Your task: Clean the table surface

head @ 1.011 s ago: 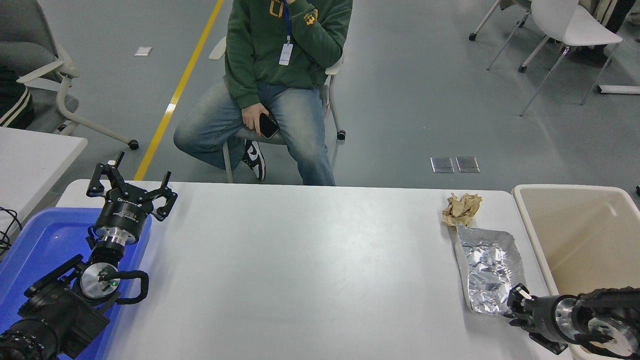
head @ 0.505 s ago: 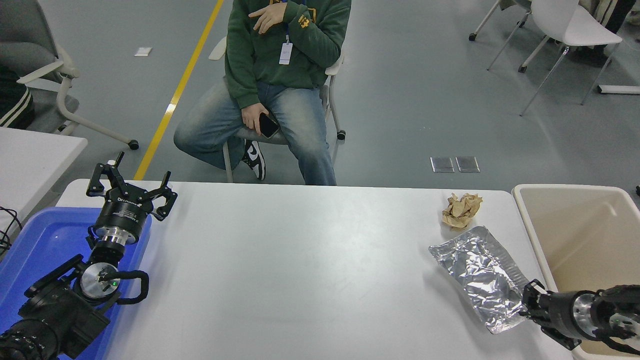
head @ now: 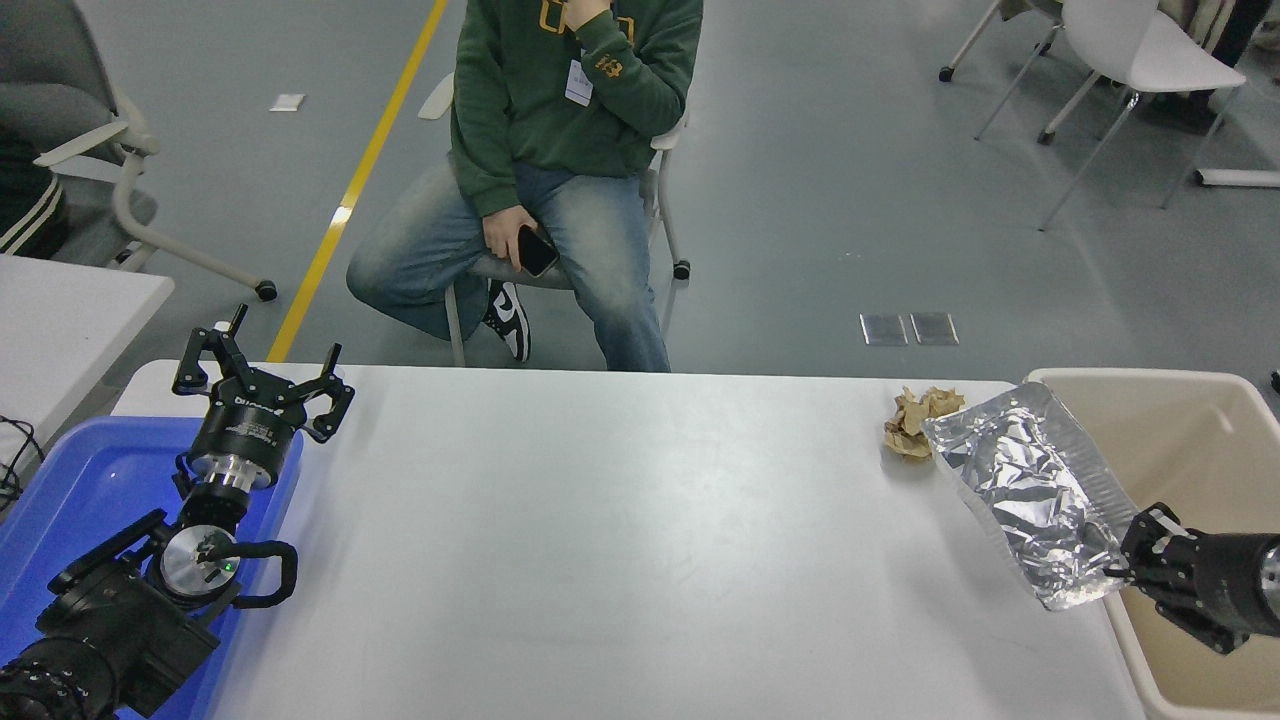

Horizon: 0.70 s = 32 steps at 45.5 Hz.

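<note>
Crumpled foil tray (head: 1030, 505) gripped at near edge by right gripper (head: 1128, 568), held tilted above right end of table surface (head: 620, 540), beside beige bin (head: 1190, 470). Crumpled brown paper (head: 918, 420) left on tabletop near far edge, to be cleared next. Left gripper (head: 262, 372) parked, fingers spread, over blue tray (head: 70, 490). Seated person (head: 540, 150) seen beyond table.
</note>
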Each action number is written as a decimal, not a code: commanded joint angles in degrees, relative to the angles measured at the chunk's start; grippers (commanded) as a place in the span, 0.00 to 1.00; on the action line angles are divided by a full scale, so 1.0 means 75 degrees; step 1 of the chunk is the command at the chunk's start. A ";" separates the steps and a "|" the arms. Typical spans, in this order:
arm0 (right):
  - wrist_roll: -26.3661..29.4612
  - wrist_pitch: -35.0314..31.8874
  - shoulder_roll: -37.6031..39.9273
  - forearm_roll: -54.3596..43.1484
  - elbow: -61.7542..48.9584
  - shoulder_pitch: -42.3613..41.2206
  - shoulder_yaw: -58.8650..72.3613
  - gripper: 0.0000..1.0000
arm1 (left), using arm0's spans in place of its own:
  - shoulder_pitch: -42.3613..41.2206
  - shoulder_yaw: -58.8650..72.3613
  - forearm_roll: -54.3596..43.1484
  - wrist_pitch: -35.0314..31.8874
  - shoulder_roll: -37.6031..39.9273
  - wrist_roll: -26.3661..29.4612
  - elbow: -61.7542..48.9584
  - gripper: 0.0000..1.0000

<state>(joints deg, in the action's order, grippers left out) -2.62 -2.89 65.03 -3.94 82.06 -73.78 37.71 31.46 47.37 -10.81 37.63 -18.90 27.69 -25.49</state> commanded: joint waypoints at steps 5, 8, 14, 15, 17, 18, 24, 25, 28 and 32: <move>0.0033 -0.1078 0.1242 -0.0973 0.0309 -0.0838 -0.0001 0.00 | 0.0000 0.0000 -0.0012 -0.0001 0.0000 0.0000 0.0000 1.00; 0.0033 -0.1289 0.1476 -0.1243 0.0297 -0.0909 -0.0013 0.00 | 0.0000 0.0000 -0.0001 0.0010 0.0000 0.0000 0.0000 1.00; 0.0033 -0.1723 0.1852 -0.1583 0.0262 -0.1073 -0.0060 0.00 | 0.0000 0.0000 -0.0001 -0.0001 0.0000 0.0000 0.0000 1.00; 0.0033 -0.1793 0.1922 -0.1630 0.0262 -0.1085 -0.0094 0.00 | 0.0000 0.0000 -0.0001 -0.0001 0.0000 0.0000 0.0000 1.00; 0.0033 -0.1910 0.2027 -0.1771 0.0250 -0.1108 -0.0153 0.00 | 0.0000 0.0000 -0.0001 -0.0001 0.0000 0.0000 0.0000 1.00; 0.0033 -0.1957 0.2086 -0.1841 0.0250 -0.1120 -0.0200 0.00 | 0.0000 0.0000 -0.0001 -0.0001 0.0000 0.0000 0.0000 1.00; 0.0127 -0.2239 0.2449 -0.2216 0.0238 -0.1120 -0.0528 0.00 | 0.0000 0.0000 -0.0001 -0.0001 0.0000 0.0000 0.0000 1.00; 0.0150 -0.2297 0.2508 -0.2263 0.0227 -0.1120 -0.0598 0.00 | 0.0000 0.0000 -0.0001 -0.0001 0.0000 0.0011 0.0000 1.00; 0.0232 -0.2496 0.2695 -0.2427 0.0226 -0.1120 -0.0751 0.00 | 0.0000 0.0000 -0.0001 -0.0001 0.0000 0.0000 0.0000 1.00; 0.0279 -0.2684 0.2895 -0.2603 0.0215 -0.1120 -0.0880 0.00 | 0.0000 0.0000 -0.0001 -0.0001 0.0000 0.0000 0.0000 1.00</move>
<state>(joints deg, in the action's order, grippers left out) -1.60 -18.53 82.03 -19.06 83.81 -81.67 34.21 31.46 47.37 -10.84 37.62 -18.90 27.69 -25.48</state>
